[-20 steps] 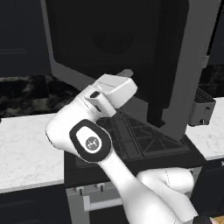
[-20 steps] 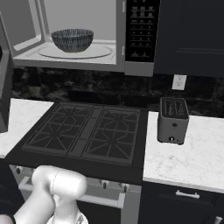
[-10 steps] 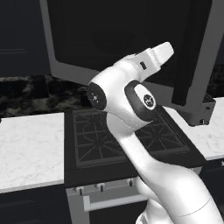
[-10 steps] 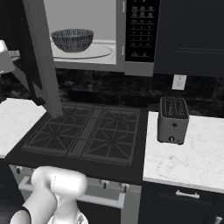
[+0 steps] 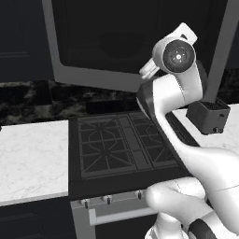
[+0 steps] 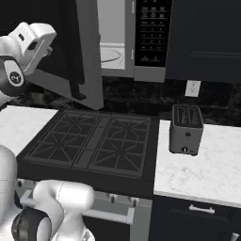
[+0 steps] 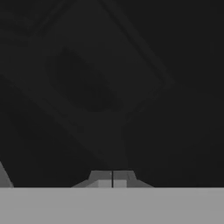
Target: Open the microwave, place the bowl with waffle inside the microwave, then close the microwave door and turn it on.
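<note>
The gripper (image 7: pixel 113 179), fingertips pressed together and empty, faces the dark glass of the microwave door (image 6: pixel 84 56). The microwave (image 6: pixel 141 40) cavity shows at 12 o'clock above the stove (image 6: pixel 94 146).

White robot arm (image 5: pixel 186 154) with dark joints.
Smooth rounded white segments, black bands at the joints, a round dark cap (image 5: pixel 178 56) with a small pale mark.

A glossy dark-glass microwave door (image 5: pixel 126 42) in a matt grey frame hangs above a black cast-iron-look stove grate (image 6: pixel 92 143), flanked by a polished white marble surface (image 6: pixel 207 164) and a brushed-metal toaster (image 6: pixel 186 129).
</note>
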### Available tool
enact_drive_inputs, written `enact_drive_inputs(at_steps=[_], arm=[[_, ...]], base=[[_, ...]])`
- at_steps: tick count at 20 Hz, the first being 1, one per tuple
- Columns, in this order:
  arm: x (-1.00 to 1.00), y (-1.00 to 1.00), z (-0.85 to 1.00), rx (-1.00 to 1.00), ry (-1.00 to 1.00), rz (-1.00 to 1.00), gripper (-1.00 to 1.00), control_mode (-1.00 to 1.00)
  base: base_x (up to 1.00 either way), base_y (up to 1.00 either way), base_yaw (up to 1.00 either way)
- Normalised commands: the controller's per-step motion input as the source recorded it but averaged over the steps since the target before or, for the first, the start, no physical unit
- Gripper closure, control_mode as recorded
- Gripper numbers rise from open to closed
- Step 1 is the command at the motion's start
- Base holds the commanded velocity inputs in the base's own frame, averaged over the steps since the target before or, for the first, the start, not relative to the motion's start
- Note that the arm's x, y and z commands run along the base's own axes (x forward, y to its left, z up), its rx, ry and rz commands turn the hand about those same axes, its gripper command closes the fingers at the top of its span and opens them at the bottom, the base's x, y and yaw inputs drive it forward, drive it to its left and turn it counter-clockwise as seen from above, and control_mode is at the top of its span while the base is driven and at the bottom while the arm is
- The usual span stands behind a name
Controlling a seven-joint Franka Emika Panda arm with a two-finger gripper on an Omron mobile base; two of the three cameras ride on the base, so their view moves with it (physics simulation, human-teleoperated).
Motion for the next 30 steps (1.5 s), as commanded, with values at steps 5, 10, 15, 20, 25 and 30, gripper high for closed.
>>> enact_drive_inputs(at_steps=[5,10,15,20,25,30], arm=[[0.82,-0.24,0.07,0.15,0.29,0.54,1.00,-1.00],[0.90,0.00,0.00,0.05,0.06,0.41,1.00,-1.00],[0.99,0.10,0.00,0.01,0.00,0.18,1.00,-1.00],[0.87,0.32,-0.01,0.00,0.00,0.00,1.00,-1.00],[0.71,0.51,0.00,0.00,0.02,-0.03,1.00,-1.00],[0.41,0.14,0.02,0.00,0.10,-0.02,1.00,-1.00]], base=[[0.00,0.00,0.00],[0.00,0.00,0.00],[0.00,0.00,0.00],[0.00,0.00,0.00],[0.00,0.00,0.00],[0.00,0.00,0.00]])
